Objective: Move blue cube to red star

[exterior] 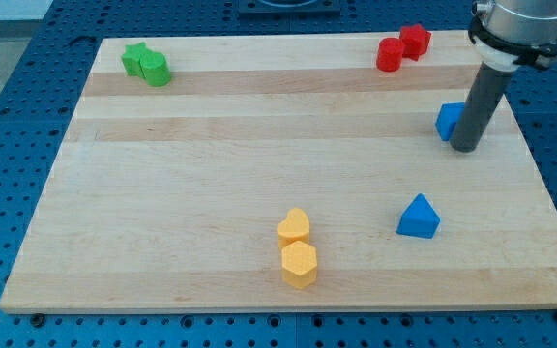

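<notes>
The blue cube sits near the view's right edge of the wooden board, partly hidden behind my rod. My tip rests on the board just right of and below the cube, touching or nearly touching it. The red star lies at the view's top right, above and left of the cube, with a red cylinder touching its left side.
A blue triangular block lies at the lower right. Two yellow blocks, a heart shape and a hexagon, sit at bottom centre. A green star and green cylinder sit at the top left. The board's right edge is near my tip.
</notes>
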